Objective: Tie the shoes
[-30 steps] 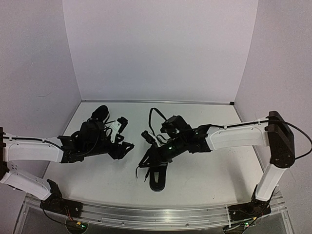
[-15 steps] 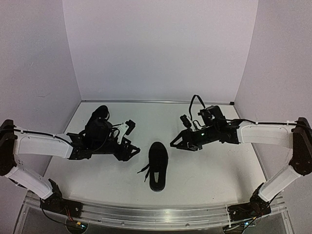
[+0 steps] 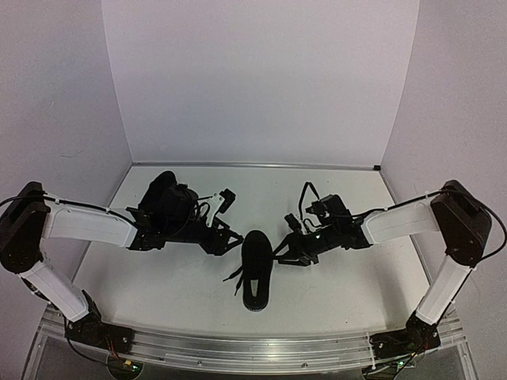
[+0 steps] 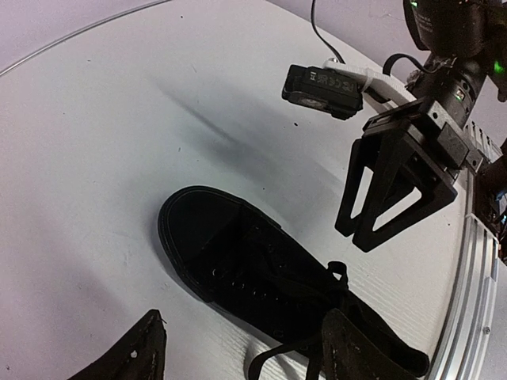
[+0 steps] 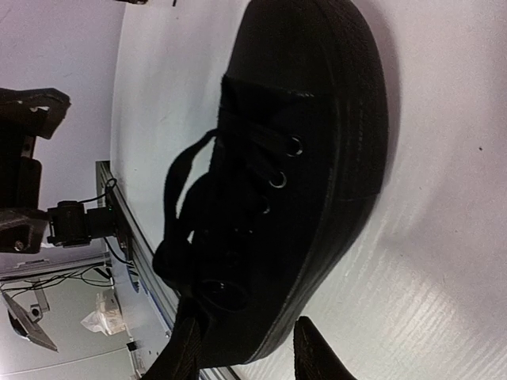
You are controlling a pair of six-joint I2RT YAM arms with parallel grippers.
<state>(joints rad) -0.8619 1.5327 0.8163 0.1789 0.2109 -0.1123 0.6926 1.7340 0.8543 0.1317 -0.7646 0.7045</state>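
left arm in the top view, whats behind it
A black shoe lies just beyond the left arm; only its far end shows. The arm covers the rest, laces included.

White arm links [image 3: 87, 225]; black joints [image 3: 463, 226]; thin black cables [image 3: 304, 191].

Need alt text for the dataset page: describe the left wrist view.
A black shoe lies on the white table, laces loose, toe pointing upper left. The right pincer hangs near it at upper right.
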